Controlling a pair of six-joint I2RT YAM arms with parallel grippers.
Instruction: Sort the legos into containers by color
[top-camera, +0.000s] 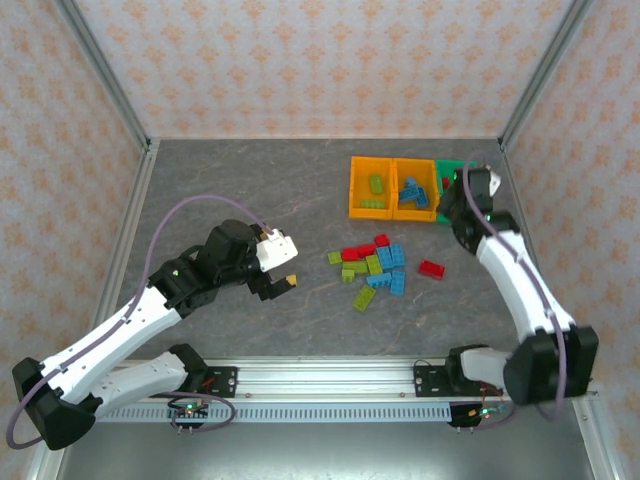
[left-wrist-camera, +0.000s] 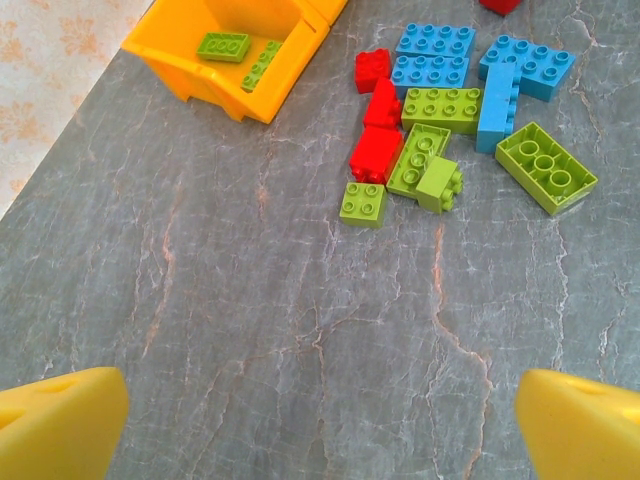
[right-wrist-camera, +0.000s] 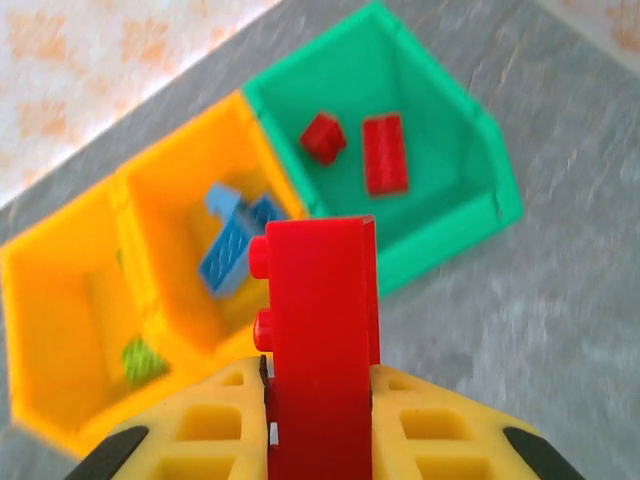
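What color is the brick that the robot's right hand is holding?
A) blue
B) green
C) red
C: in the right wrist view, the right hand is shut on a red brick, which stands upright in its grip.

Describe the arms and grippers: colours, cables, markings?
Left arm and right arm: white shells, black joints. A mauve cable runs along each. Left gripper and right gripper have yellow fingers, the right's with recessed pockets. No markings legible.
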